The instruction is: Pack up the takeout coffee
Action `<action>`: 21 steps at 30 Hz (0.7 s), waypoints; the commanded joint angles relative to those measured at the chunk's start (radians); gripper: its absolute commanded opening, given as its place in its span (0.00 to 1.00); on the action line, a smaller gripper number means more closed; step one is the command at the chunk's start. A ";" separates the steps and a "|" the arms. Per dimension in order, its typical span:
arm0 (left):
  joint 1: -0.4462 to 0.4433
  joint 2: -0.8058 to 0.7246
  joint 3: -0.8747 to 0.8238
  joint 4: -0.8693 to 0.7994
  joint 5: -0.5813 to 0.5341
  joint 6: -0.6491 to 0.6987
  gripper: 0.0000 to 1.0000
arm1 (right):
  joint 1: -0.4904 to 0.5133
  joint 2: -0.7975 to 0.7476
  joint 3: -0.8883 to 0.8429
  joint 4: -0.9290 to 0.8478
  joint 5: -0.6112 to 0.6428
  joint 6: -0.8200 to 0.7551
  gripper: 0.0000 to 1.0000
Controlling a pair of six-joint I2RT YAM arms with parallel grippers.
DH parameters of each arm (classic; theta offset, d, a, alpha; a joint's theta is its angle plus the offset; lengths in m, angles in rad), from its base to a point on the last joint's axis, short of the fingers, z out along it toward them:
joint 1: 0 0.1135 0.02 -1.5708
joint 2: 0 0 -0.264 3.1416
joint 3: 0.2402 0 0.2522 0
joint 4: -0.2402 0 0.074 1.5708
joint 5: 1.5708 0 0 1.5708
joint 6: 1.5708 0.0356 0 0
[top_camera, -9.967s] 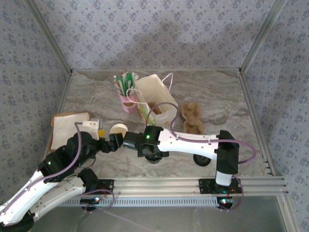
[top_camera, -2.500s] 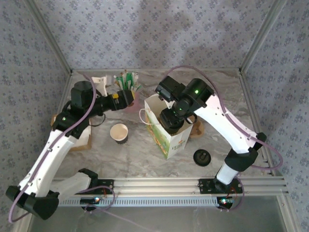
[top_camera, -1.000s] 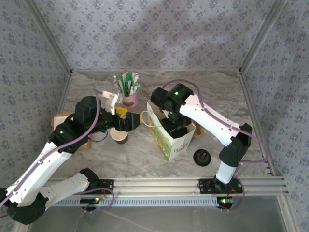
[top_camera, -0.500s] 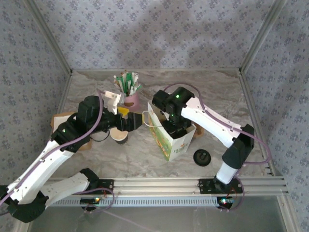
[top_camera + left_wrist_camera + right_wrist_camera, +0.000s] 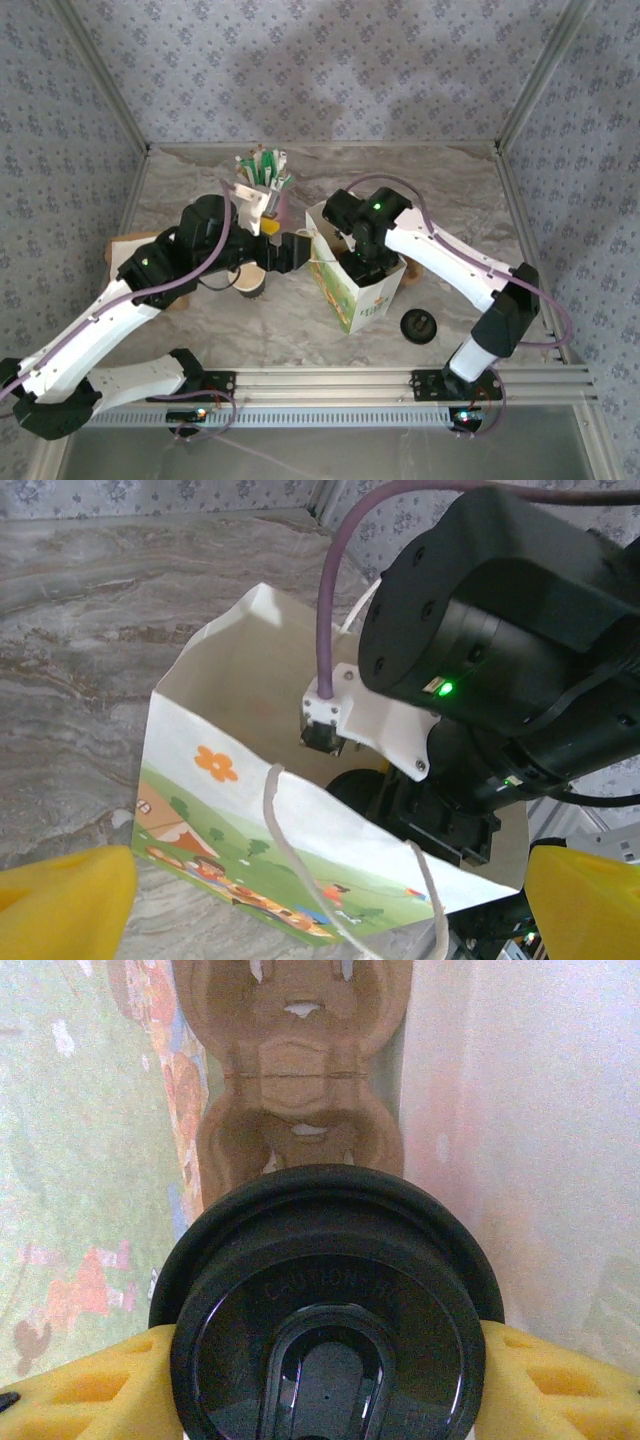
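Yellow fingers [image 5: 85, 1390] of the right hand [image 5: 325, 1400] are clamped on either side of the takeout coffee [image 5: 325, 1300], of which the right wrist view shows the round black plastic lid with raised lettering and a sip hole. The cup sits deep inside the white paper bag with a printed cartoon landscape and string handles [image 5: 352, 300]. A moulded brown cardboard cup carrier [image 5: 300, 1070] lies on the bag's floor beyond it. Whether the cup already rests in the carrier cannot be told. From above, the right arm bends down into the bag's open mouth, and the bag stands upright near the middle of the grey marbled worktop [image 5: 450, 190]. The left hand [image 5: 320, 900] has its yellow fingers spread wide apart with nothing between them. It hovers just beside the bag's left rim, facing the opening. In the left wrist view, one string handle [image 5: 290, 850] hangs down the printed side wall, and the right arm's black wrist with a green light [image 5: 500, 650] is sunk between the bag's walls. A second, lidless dark paper cup with a cream inside [image 5: 250, 287] stands on the worktop, partly under the left arm. A loose round black lid [image 5: 418, 325] lies to the right of the bag, apart from it. A bundle of green and white sticks [image 5: 262, 168] stands at the back, behind the left wrist.
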 commanded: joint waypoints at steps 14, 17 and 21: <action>-0.061 0.075 0.084 -0.029 -0.100 0.034 0.99 | -0.023 -0.063 -0.070 0.048 -0.035 -0.010 0.57; -0.061 0.080 0.081 -0.029 -0.103 0.033 0.99 | -0.023 -0.067 -0.074 0.056 -0.036 -0.011 0.57; -0.061 0.079 0.069 -0.030 -0.111 0.027 1.00 | -0.022 -0.071 -0.085 0.071 -0.039 -0.010 0.57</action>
